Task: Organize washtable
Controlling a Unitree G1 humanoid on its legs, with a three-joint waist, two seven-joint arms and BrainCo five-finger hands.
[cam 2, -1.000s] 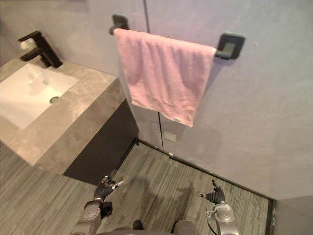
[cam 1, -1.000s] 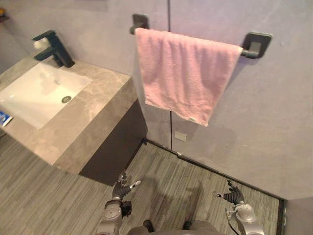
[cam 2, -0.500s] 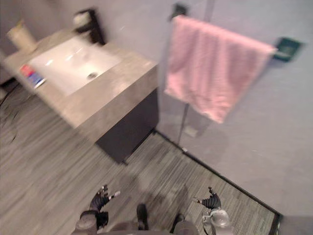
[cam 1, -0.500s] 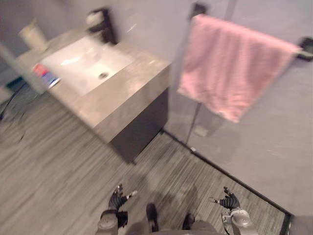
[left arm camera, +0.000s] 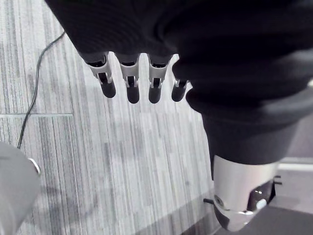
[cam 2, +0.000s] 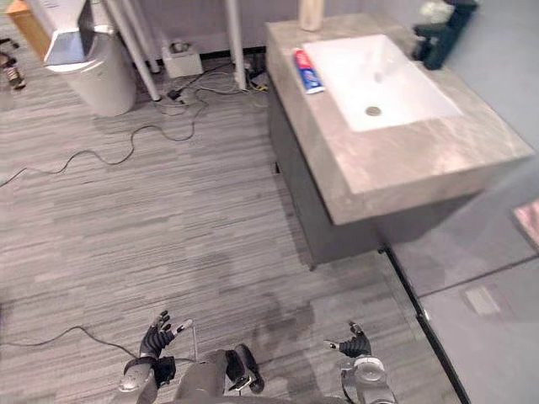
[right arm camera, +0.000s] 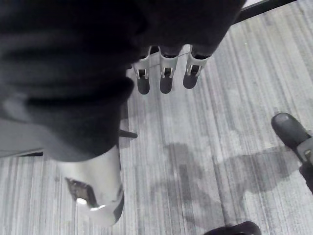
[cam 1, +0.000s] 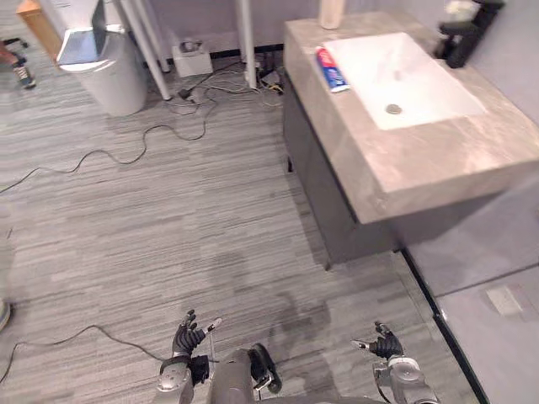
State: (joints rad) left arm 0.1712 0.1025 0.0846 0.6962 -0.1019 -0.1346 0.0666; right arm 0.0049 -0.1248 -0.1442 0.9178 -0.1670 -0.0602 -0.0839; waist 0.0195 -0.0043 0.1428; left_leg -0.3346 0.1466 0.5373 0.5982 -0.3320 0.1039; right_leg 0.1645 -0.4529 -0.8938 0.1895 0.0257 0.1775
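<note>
The washtable (cam 1: 438,160) is a grey marble counter on a dark cabinet at the upper right, with a white sink (cam 1: 404,76) set in it. A red and blue toothpaste tube (cam 1: 333,69) lies on the counter left of the sink. A beige cup (cam 1: 331,12) stands at the counter's far corner, and a black faucet (cam 1: 467,29) rises behind the sink. My left hand (cam 1: 189,337) and right hand (cam 1: 383,343) hang low over the wood floor, well short of the washtable. Both are open with relaxed fingers (left arm camera: 132,83) and hold nothing, as the right wrist view's fingers (right arm camera: 166,73) confirm.
A white toilet stands at the upper left beside white poles (cam 1: 244,38). Cables (cam 1: 168,126) trail over the floor near a small white box (cam 1: 192,61). A corner of pink towel (cam 2: 529,220) shows at the right edge.
The camera has swung left, so the washtable now sits at the upper right and the towel rail has left the picture. Both hands stay low and open.
</note>
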